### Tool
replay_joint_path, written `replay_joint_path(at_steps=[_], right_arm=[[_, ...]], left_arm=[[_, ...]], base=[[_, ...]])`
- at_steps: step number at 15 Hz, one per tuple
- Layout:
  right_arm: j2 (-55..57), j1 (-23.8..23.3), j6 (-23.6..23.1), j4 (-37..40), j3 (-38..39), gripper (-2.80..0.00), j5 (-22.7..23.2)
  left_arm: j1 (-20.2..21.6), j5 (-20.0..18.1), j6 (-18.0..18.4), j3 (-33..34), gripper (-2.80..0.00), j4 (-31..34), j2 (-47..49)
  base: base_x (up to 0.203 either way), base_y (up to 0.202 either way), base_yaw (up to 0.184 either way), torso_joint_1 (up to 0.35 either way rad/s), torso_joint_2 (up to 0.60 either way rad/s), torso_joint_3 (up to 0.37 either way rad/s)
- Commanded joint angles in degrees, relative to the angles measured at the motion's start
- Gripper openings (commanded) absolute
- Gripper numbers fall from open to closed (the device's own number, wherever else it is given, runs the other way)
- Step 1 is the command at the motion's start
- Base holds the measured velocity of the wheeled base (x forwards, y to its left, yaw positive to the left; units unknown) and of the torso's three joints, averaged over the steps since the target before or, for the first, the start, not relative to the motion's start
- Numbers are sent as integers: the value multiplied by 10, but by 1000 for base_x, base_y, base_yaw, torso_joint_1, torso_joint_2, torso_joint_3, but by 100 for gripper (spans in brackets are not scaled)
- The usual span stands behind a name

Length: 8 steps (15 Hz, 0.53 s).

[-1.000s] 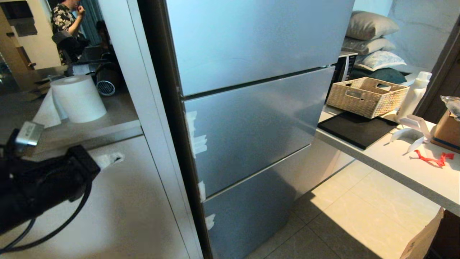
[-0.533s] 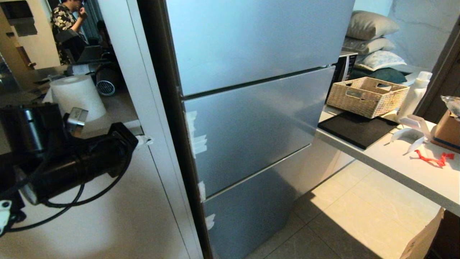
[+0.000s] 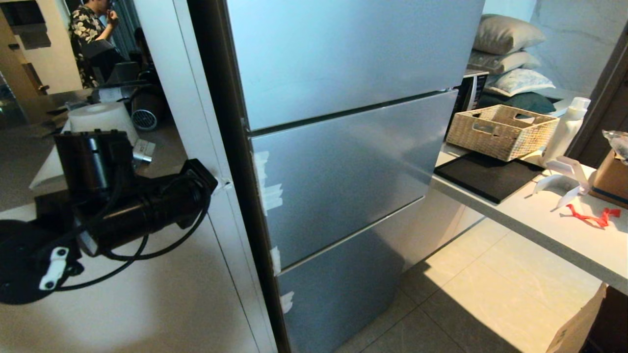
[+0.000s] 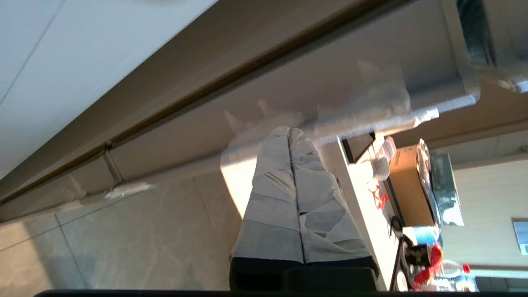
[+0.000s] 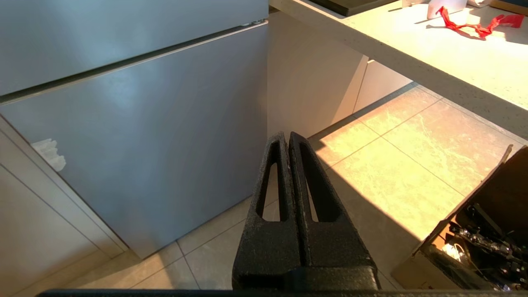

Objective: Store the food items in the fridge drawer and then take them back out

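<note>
- left gripper (image 4: 288, 136), clenched and empty, sits off the fridge's (image 3: 343, 171) left edge, so the door seam lies to its right
- right gripper (image 5: 287, 142) is clamped empty too, well above the floor; left arm's nearer

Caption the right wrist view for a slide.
Shut black right end effector hangs over tan tiled floor beside closed silver-blue fridge.

Fridge (image 3: 343, 162) fronts all shut: the drawer and any food items behind them are hidden. In the head view the left arm (image 3: 132, 206) shows its rear housing; its fingertips are visible against the white frame beside the fridge. Cardboard box (image 3: 611, 179) on the counter is cut by the right edge. In the left wrist view, red-capped items (image 4: 431, 264) on the counter are too small to identify.
</note>
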Motion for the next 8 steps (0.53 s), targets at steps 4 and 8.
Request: replay_joint_path(at_steps=[4,8], right_arm=[[1,0,1,0,0,-280,0],[1,0,0,0,0,-280,0]], left_arm=[[-10,25,-1,-35,-280,-44,59],[-32,45,-1,-59,-280,-47,80]], base=[[0,0,0,0,0,0],[0,0,0,0,0,0]])
